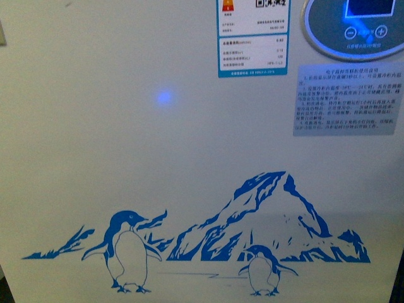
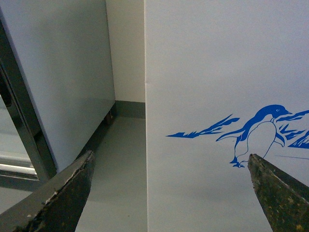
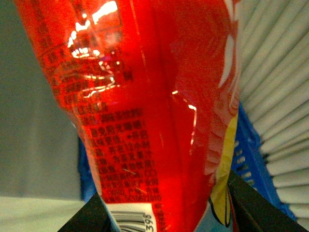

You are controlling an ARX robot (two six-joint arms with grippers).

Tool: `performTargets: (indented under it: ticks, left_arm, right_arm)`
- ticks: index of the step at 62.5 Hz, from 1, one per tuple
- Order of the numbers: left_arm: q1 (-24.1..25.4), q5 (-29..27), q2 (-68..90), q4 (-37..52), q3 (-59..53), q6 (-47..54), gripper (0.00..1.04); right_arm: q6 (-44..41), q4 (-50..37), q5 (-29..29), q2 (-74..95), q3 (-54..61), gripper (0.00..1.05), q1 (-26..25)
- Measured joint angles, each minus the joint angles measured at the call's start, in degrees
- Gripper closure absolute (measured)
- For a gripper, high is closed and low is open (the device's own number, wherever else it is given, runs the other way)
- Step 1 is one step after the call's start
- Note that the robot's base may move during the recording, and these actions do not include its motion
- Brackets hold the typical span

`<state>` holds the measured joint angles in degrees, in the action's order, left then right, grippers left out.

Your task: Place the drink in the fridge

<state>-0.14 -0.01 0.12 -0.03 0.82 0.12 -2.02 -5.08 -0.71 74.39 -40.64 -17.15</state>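
Note:
The fridge (image 1: 126,126) fills the front view as a white wall with a blue penguin-and-mountain decal (image 1: 252,221); neither arm shows there. In the left wrist view my left gripper (image 2: 170,166) is open with nothing between its dark fingers (image 2: 72,188), facing the fridge's front corner (image 2: 203,72) and the penguin decal (image 2: 260,130). In the right wrist view my right gripper (image 3: 164,212) is shut on the drink bottle (image 3: 145,111), whose red label with a barcode fills most of the frame.
A control dial (image 1: 353,25) and printed labels (image 1: 252,38) sit at the fridge's top right. A grey upright cabinet (image 2: 58,82) stands beside the fridge, with a narrow strip of grey floor (image 2: 120,164) between them. Behind the bottle are a blue crate (image 3: 251,159) and white slats (image 3: 280,72).

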Motion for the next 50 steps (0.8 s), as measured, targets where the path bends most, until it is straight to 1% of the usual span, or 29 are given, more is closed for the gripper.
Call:
performTargets:
  ticks: [8, 16, 29, 34, 39, 45, 50]
  left_arm:
    - [0.00, 0.00, 0.02, 0.00, 0.00, 0.00, 0.08]
    - [0.00, 0.00, 0.02, 0.00, 0.00, 0.00, 0.08]
    - [0.00, 0.00, 0.02, 0.00, 0.00, 0.00, 0.08]
    - [0.00, 0.00, 0.02, 0.00, 0.00, 0.00, 0.08]
    - [0.00, 0.00, 0.00, 0.00, 0.00, 0.00, 0.08]
    - [0.00, 0.00, 0.02, 0.00, 0.00, 0.00, 0.08]
    - [0.00, 0.00, 0.02, 0.00, 0.00, 0.00, 0.08]
  right_arm:
    - [2.89, 4.74, 1.73, -10.88, -1.46, 0.63, 0.07]
    - [5.09, 7.08, 1.09, -18.80, -1.88, 0.63, 1.33]
    - [9.16, 10.91, -0.04, -29.81, -1.92, 0.63, 6.03]
    - [10.60, 12.96, -2.03, -34.82, -1.92, 0.63, 8.70]
    - [10.88, 13.77, -4.35, -37.81, -1.92, 0.63, 10.27]
    - [11.04, 15.26, -8.74, -42.47, -1.92, 0.63, 12.90]
    - [11.04, 15.54, -11.13, -44.89, -1.92, 0.63, 14.71]
